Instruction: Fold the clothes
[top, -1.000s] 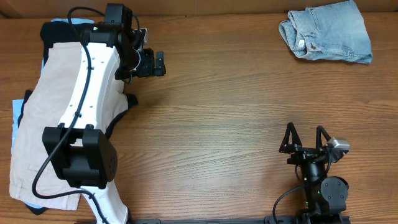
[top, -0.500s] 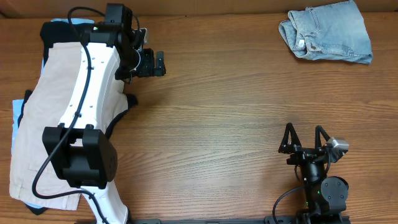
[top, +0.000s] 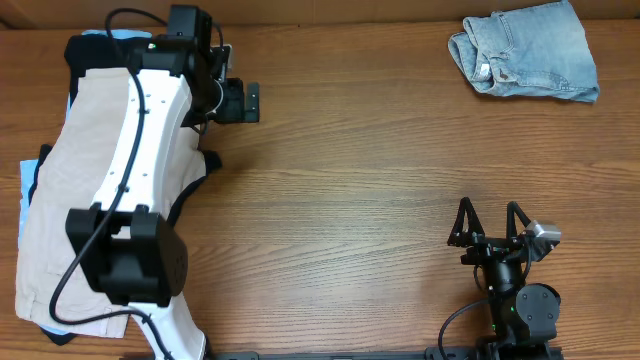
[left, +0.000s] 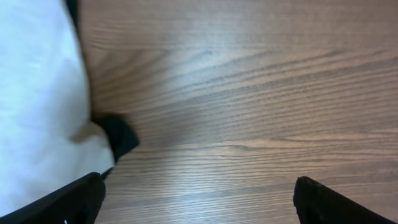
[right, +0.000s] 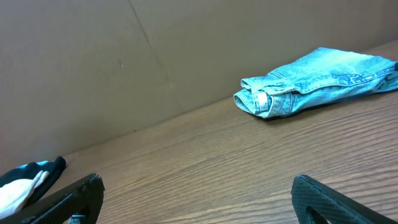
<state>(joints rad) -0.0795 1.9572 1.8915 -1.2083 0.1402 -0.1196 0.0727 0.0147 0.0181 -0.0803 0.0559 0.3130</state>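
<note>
**Fingers spread on both arms, no cloth held**

Fingers of the left gripper (top: 243, 101) stand apart over bare table (top: 350, 190), just beside the pile's edge. The right gripper (top: 490, 225) is also spread and empty, well apart from everything. Denim shorts (top: 528, 50) lie bunched at the far right corner. Beige shorts (top: 60, 200) top the left pile. Denim likely handles stiff and fairly heavy, so pinch the waistband; the beige looks soft, so take a corner.

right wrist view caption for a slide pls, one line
Open right claw above the brown wooden table, facing folded faded light-blue denim shorts beside a brown cardboard wall.
</note>
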